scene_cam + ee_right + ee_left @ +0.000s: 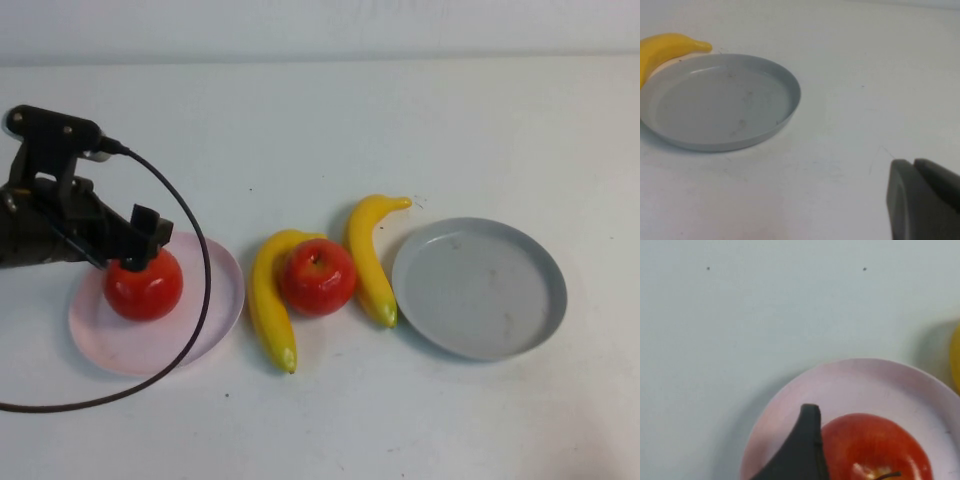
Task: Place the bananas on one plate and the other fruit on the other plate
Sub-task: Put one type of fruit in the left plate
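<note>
Both bananas lie approx. 12-to-6, glossy yellow, flanking a red apple. Left gripper spread wide over the apple on pink plate, at 9 o'clock, not gripping. Right gripper shut, empty, nr grey plate.

A plain white table under soft, even light.

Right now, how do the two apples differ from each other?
The apple on the pink plate sits inside the pink plate with the open left gripper above it; the middle apple rests on the bare table, with no gripper near. The middle apple is wedged between the two bananas; the plated one has no fruit beside it. Both are shiny, red and similar in size.
</note>
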### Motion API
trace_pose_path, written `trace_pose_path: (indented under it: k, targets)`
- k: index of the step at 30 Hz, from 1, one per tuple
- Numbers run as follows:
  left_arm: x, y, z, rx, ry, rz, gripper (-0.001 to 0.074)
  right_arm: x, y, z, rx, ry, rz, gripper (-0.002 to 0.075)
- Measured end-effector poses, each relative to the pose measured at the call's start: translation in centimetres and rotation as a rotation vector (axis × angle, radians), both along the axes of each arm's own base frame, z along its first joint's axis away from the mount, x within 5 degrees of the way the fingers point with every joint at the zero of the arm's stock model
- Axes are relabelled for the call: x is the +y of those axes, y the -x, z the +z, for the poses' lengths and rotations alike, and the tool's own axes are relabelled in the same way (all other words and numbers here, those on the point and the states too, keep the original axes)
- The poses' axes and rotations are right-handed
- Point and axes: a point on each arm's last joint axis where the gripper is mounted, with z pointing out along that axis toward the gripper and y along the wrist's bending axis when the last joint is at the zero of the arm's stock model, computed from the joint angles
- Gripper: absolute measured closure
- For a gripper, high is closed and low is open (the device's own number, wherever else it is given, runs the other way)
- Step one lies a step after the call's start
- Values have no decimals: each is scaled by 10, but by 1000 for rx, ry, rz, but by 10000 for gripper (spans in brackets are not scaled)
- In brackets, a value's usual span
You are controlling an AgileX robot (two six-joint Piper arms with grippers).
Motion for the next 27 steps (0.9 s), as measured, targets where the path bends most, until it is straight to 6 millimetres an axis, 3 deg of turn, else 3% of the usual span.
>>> trace_pose_path:
  k: [6,12,16,27]
  targets:
    - [-15,14,15,-4,52,-89,74,0,0,0,0,0,0,741]
    - [-65,30,14,-77,-24,-398,74,0,0,0,0,0,0,741]
    - [-99,35,1,-107,-47,-545,74,0,0,0,0,0,0,741]
    - [-137,2,-17,-138,-75,-612,74,0,0,0,2,0,0,741]
